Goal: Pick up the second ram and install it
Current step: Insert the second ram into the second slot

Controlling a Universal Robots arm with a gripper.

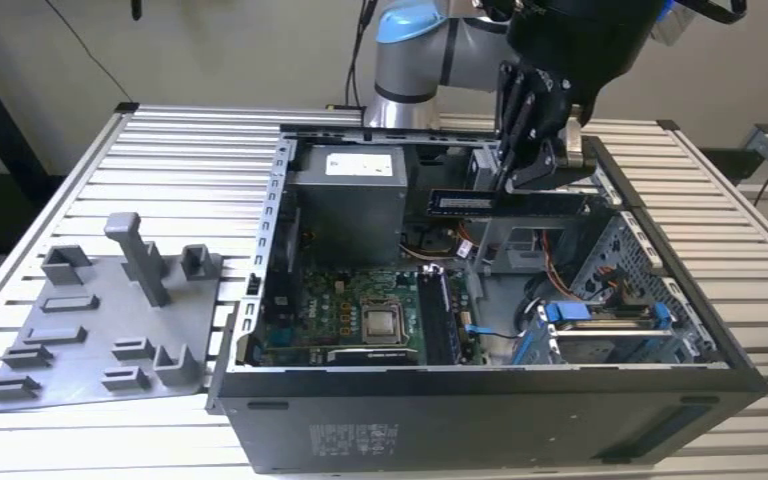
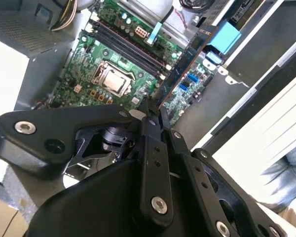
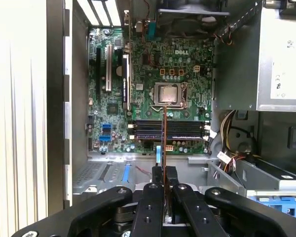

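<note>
The second ram [image 1: 511,203], a long dark-green stick, hangs level above the open computer case [image 1: 491,410], and my gripper [image 1: 528,176] is shut on its upper edge. It stands roughly over the middle of the case, well above the motherboard [image 1: 344,315]. In the first wrist view the ram [image 3: 164,131] shows edge-on, running out from my gripper [image 3: 164,170] across the dark memory slots [image 3: 187,129] below the processor socket [image 3: 170,94]. In the second wrist view the ram [image 2: 187,59] slants away from my gripper [image 2: 155,112] beside the slots [image 2: 130,47].
A grey fixture plate [image 1: 104,330] with posts lies on the slatted table at the exterior view's left. Inside the case are a power supply [image 1: 344,200], cables [image 3: 227,128] and a blue drive caddy [image 1: 604,318]. A person's leg [image 2: 291,168] stands beyond the case.
</note>
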